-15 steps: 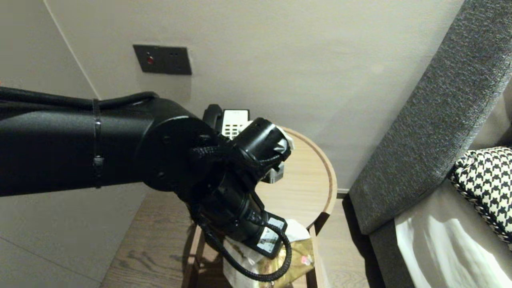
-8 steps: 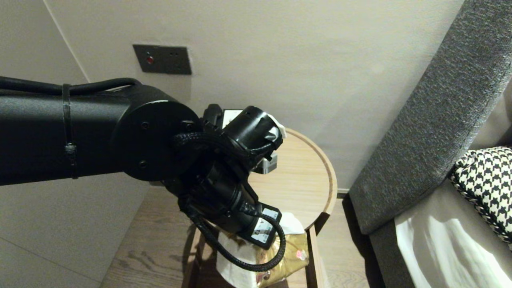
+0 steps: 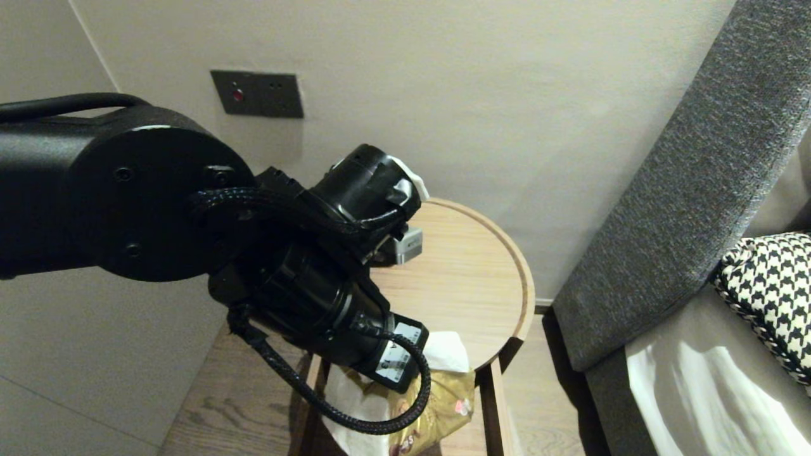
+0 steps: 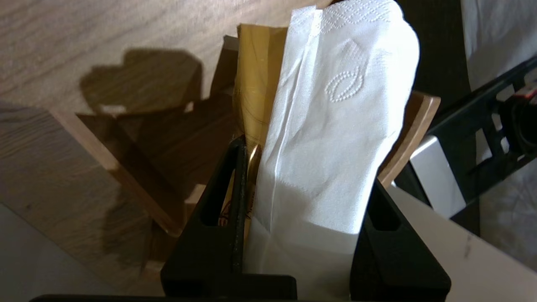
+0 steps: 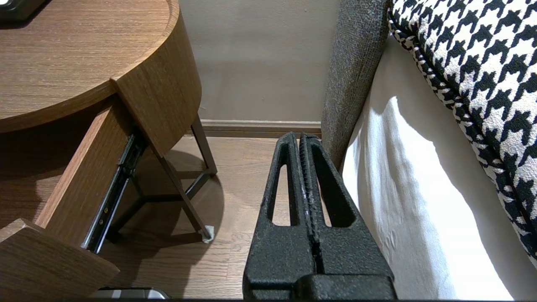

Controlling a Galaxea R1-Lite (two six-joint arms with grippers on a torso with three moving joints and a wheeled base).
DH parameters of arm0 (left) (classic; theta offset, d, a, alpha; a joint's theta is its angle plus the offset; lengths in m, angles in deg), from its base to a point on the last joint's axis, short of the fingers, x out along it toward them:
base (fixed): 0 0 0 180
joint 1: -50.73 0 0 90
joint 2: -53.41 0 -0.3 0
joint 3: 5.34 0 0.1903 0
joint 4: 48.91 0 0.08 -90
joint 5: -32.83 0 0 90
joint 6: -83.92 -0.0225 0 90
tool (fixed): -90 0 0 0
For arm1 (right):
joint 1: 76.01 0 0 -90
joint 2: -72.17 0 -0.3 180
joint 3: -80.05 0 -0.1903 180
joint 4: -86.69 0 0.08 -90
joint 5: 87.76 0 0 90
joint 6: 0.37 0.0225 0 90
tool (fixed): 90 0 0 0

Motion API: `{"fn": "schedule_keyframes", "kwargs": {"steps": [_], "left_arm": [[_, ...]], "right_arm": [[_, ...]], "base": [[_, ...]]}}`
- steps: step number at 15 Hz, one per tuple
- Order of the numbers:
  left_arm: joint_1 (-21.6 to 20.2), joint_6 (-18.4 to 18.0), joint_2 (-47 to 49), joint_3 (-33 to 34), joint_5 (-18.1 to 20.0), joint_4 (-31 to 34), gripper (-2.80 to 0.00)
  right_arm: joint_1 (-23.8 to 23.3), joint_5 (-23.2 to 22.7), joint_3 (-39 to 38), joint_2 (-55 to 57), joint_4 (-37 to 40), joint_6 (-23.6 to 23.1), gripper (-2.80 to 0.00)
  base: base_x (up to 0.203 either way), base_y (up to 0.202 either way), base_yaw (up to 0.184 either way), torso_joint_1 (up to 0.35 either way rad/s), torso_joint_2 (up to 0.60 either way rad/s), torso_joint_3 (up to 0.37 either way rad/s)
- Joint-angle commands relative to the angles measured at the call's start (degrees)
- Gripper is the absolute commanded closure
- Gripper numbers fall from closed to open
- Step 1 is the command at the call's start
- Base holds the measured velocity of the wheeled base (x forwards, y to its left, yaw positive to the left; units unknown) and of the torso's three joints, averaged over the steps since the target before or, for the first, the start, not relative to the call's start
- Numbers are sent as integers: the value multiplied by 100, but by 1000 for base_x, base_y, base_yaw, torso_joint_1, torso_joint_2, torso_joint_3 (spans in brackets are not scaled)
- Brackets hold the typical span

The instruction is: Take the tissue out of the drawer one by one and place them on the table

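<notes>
Napkin (image 4: pixel 335 126) runs lengthwise between left gripper (image 4: pixel 306 163) fingers, pinched alongside gold packet (image 4: pixel 256 84) over drawer (image 4: pixel 413 126) — right gripper (image 5: pixel 301 136) parked, fingers together.

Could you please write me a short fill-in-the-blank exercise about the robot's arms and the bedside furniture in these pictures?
1. The left end effector grips a white napkin together with a ____-coloured packet.
2. The right end effector, parked low beside the bed, has its fingers ____.
3. The wooden table has a ____ top.
4. The cushion bears a black-and-white ____ pattern.
Missing words: gold; shut; round; houndstooth.
</notes>
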Motion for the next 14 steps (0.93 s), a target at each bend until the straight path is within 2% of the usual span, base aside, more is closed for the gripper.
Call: {"fn": "schedule_keyframes", "kwargs": {"steps": [1,5,14], "left_arm": [[10,15,-288,210,15,-34,0],[-141,36,-380,32,-37,-61,0],[-555,46,174,-132,-46,-381,0]], "right_arm": [[0,0,-229,9,-7,1,0],[0,0,-229,9,-7,1,0],[0,0,-229,9,-7,1,0]], "base": [[0,0,0,0,0,0],[0,0,0,0,0,0],[0,0,0,0,0,0]]}}
